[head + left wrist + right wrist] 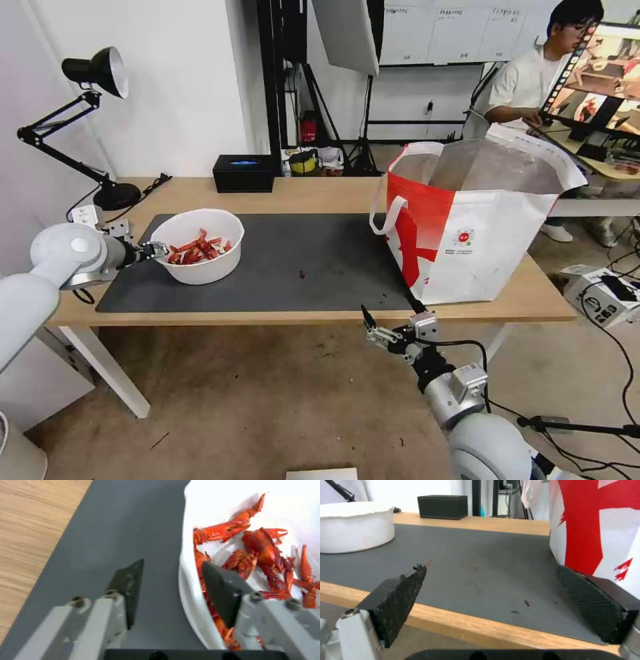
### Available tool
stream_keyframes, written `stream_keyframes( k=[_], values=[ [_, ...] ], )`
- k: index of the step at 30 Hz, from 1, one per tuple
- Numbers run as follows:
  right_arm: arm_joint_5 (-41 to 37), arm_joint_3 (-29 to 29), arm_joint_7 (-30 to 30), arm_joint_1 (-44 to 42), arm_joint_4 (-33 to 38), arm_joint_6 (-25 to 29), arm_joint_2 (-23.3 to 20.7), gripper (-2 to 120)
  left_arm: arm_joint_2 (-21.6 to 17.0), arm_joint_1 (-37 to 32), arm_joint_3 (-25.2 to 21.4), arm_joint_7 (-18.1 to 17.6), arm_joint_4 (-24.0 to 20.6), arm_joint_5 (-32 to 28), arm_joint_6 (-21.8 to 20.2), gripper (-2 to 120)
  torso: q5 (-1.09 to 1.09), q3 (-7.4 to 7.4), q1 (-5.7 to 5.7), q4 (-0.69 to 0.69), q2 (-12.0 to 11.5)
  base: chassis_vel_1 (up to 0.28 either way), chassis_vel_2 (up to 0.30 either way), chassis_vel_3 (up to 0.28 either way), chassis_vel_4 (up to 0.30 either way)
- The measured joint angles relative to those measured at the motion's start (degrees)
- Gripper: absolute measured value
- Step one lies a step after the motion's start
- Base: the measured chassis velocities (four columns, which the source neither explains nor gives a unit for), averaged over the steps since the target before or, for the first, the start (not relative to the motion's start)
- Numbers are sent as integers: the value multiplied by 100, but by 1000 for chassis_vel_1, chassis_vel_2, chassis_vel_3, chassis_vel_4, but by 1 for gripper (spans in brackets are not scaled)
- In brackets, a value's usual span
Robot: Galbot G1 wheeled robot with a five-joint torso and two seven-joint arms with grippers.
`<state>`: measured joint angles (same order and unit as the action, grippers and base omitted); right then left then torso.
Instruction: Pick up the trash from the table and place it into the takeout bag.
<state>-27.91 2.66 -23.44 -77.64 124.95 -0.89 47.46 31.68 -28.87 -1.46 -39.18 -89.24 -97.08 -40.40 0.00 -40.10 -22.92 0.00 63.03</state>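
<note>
White rounded arm shells, grey wrists w/ black cables; grey screwed gripper links, black textured pads [400,597]

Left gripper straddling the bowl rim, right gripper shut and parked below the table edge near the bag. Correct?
Not quite: the right gripper is open, not shut. The right wrist view shows its two pads spread wide apart with nothing between them. The rest holds: the left gripper straddles the bowl rim, and the right one sits below the table edge near the bag.

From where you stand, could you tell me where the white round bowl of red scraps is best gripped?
Probably by the thin rim of the white round bowl on its left side: the left gripper already has open jaws straddling it, one inside, one outside.
</note>
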Motion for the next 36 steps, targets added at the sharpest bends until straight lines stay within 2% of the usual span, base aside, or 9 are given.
stream_keyframes(
  k=[4,6,8,10,13,18,26,34,36],
  values=[
    [0,0,0,0,0,0,0,100,-3,14,37,-3,-4,0,0,33,0,0,0,0,0,0,0,0,0],
    [0,0,0,0,0,0,0,100,1,18,79,-4,-11,11,1,21,0,0,0,0,0,0,0,0,0],
    [0,0,0,0,0,0,0,100,9,18,94,-6,-16,14,2,19,0,0,0,0,0,0,0,0,0],
    [0,0,0,0,0,0,0,100,24,16,103,-16,-28,17,5,8,0,0,0,0,0,0,0,0,0],
    [0,0,0,0,0,0,0,100,27,-15,100,-3,-66,17,18,0,1,0,0,0,0,0,0,0,0],
    [0,0,0,0,0,0,0,100,21,-103,-16,48,-138,-2,26,0,0,0,0,0,0,0,0,0,0],
    [0,0,0,0,0,0,0,100,-73,-189,-313,179,-583,-131,218,0,-1,-1,0,1,0,0,0,0,0],
    [0,0,0,0,0,0,0,100,-150,450,-181,164,-983,-446,314,0,0,-1,0,1,0,0,0,0,0],
    [0,0,0,0,0,0,0,100,-151,986,111,138,-1147,-601,394,0,0,-1,0,1,0,0,0,0,0]
  ],
)
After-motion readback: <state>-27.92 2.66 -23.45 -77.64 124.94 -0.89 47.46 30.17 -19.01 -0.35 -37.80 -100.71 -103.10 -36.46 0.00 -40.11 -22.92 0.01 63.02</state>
